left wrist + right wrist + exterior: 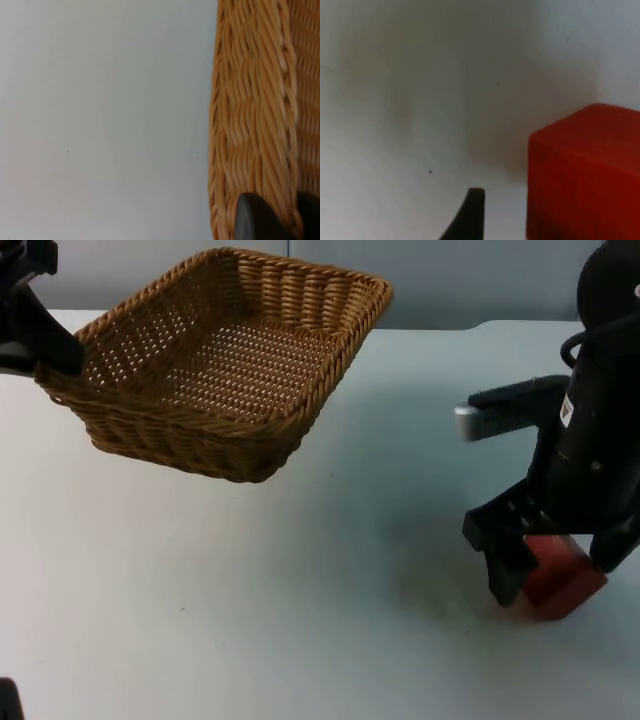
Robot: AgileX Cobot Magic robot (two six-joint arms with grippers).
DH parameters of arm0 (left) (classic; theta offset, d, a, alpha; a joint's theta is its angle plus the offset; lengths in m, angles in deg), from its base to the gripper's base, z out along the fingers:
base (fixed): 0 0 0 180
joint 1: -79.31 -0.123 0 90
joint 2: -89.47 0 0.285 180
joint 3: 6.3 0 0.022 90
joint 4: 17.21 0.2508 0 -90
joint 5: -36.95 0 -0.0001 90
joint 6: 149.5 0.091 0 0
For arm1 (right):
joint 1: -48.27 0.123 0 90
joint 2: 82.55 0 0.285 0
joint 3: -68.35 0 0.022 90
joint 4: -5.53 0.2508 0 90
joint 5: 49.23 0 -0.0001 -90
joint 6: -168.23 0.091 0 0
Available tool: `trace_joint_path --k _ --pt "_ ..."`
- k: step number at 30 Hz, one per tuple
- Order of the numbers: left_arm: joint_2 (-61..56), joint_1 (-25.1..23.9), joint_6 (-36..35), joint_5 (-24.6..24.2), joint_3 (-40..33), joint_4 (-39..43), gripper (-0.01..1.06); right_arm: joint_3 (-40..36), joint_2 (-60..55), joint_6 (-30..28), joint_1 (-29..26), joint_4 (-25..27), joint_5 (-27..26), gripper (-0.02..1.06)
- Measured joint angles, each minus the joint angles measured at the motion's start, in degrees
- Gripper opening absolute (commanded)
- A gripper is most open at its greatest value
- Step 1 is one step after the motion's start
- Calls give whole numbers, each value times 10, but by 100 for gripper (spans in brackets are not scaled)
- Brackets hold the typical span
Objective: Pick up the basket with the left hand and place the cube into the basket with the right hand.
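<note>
The wicker basket [230, 360] hangs tilted above the table's left half. My left gripper [58, 352] is shut on its left rim. In the left wrist view the woven rim [255, 115] runs between the two black fingertips [257, 220]. The red cube [562, 585] rests on the table at the right. My right gripper [555, 575] is lowered over it and open, with one finger [505, 575] on the cube's left and the other on its right. In the right wrist view a gap separates the fingertip [470, 215] from the cube [585, 175].
The white table [300, 620] stretches between the basket and the cube. The grey partition wall [480, 280] stands behind the basket.
</note>
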Motion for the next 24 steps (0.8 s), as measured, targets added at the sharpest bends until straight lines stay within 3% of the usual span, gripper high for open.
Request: trace_joint_path --k 7,15,19,22,23,24 --pt "0 0 0 0 0 1 0 -1 -7 33 -11 -43 35 81" --pt "0 0 0 0 0 1 0 -1 -7 44 -11 -49 43 75" --pt "0 0 0 0 0 1 0 -1 -7 47 -11 -49 43 64" --pt "0 0 0 0 0 1 0 -1 -7 52 -11 -49 43 40" --pt "0 0 0 0 0 1 0 -1 -7 52 -11 -49 43 23" --pt "0 0 0 0 0 1 0 -1 -7 53 -11 -49 43 23"
